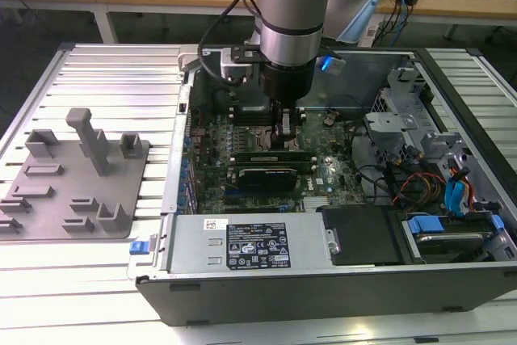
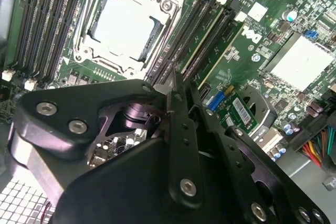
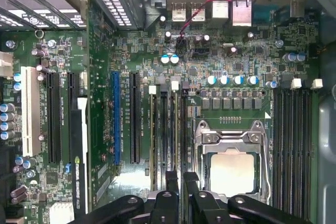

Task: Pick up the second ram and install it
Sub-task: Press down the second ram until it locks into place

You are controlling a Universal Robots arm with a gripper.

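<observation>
The arm [image 1: 297, 6] comes straight down from the top middle of the exterior view, its wrist vertical over the open computer case [image 1: 323, 280] that lies on the slatted table [image 1: 89, 272]. The hand [image 1: 284, 136] reaches down into the case, its tips at the motherboard [image 1: 323, 171] just beside the processor socket [image 1: 257, 136], in the middle of the frame.

In the second wrist view the black fingers [image 2: 181, 129] stand close together, only a narrow gap between them, pointing down at the bank of memory slots [image 2: 202, 35] to the upper right of the socket. The second ram [image 2: 223, 43], a thin green stick seen edge-on with a pale strip along it, stands in those slots in the upper middle of that frame, with a like stick beside it. Whether the fingertips touch it or merely sit above it cannot be told, since the fingers hide the spot.

In the first wrist view the fingers [image 3: 176, 192] rise from the bottom middle, over the slots beside the socket.

A grey fixture plate [image 1: 73, 183] with upright blocks sits on the table at the left of the exterior view, well apart from the hand
</observation>
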